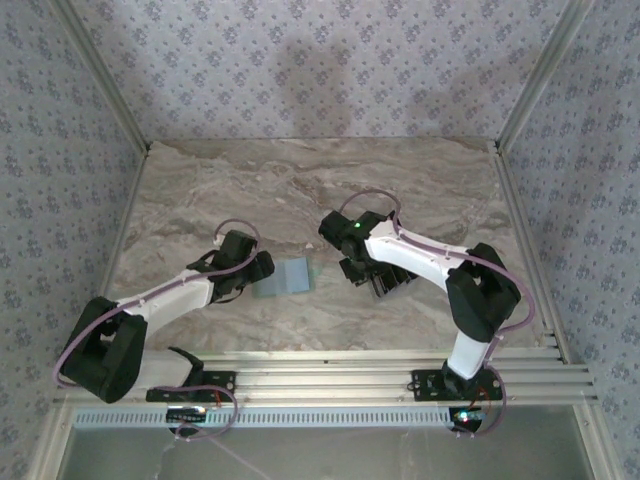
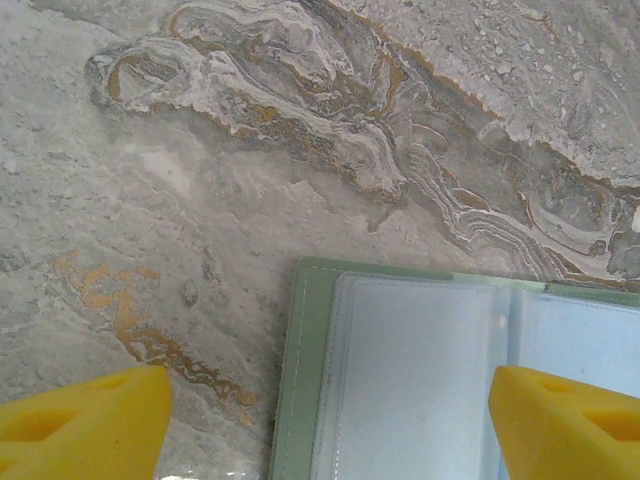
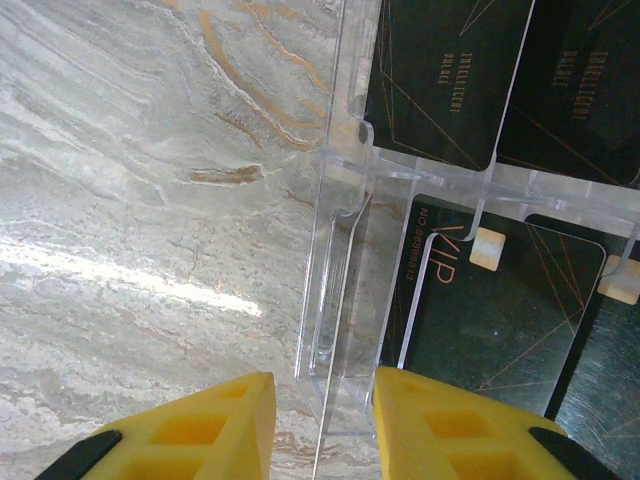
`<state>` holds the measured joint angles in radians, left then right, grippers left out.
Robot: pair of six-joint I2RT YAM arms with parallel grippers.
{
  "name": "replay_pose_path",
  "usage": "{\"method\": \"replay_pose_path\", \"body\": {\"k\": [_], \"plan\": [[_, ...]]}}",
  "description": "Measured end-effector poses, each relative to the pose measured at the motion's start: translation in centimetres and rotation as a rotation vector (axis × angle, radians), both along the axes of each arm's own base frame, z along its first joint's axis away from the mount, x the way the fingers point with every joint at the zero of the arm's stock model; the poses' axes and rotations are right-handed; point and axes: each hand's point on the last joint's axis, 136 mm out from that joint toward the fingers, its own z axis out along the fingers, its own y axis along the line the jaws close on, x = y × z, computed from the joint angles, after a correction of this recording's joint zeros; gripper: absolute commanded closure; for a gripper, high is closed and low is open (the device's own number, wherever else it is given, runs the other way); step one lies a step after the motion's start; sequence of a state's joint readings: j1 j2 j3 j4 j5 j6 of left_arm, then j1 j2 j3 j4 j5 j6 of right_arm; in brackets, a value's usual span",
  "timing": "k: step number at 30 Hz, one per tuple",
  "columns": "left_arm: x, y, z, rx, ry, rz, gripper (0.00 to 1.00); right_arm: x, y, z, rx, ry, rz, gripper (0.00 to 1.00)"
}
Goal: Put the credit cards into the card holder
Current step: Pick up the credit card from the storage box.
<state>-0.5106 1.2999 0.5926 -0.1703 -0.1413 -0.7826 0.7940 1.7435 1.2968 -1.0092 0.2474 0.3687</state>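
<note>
top view, nearest: aluminium rail (image 1: 330, 365) with both arm bases on it. left arm angled right, right arm angled left, both heads low over the middle of the marble table (image 1: 300, 190).

left gripper (image 2: 320, 425): spread wide, nothing gripped. yellow fingertips (image 2: 80, 420) at the two bottom corners of the left wrist view, one over bare marble, the other over the card holder (image 2: 400, 370). left edge of the holder between them. contact with it: cannot tell.

card holder: open, flat on the marble, sage-green border, clear sleeve pockets face up. in the top view at table centre, just right of the left gripper and between the two grippers.

right gripper (image 3: 322, 430): partly open, narrow gap. thin wall of the clear tray (image 3: 340, 200) running up into that gap, no pad seen pressing on it, so no grip visible. one finger over bare marble, the other over the tray.

credit cards (image 3: 500, 320): black, flat in the tray's compartments, two rows. near row: "VIP" in gold plus a gold chip. far row: small gold lettering, too small to read surely. tray with cards under the right gripper, close to the holder's right side, not touching it.

beyond: bare marble, then patterned walls (image 1: 320, 60).
</note>
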Motion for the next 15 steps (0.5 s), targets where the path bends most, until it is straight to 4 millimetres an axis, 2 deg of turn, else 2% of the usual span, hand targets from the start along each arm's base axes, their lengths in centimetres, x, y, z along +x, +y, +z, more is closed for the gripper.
{"method": "replay_pose_path", "body": {"k": [6,15], "plan": [[0.1,-0.1,0.1,-0.002,-0.004,-0.002,0.17,0.2,-0.4,-1.2,-0.017,0.018,-0.014,0.70],[0.1,-0.4,-0.2,0.003,0.005,-0.009,0.17,0.3,-1.2,-2.4,-0.026,0.044,-0.037,0.83]]}}
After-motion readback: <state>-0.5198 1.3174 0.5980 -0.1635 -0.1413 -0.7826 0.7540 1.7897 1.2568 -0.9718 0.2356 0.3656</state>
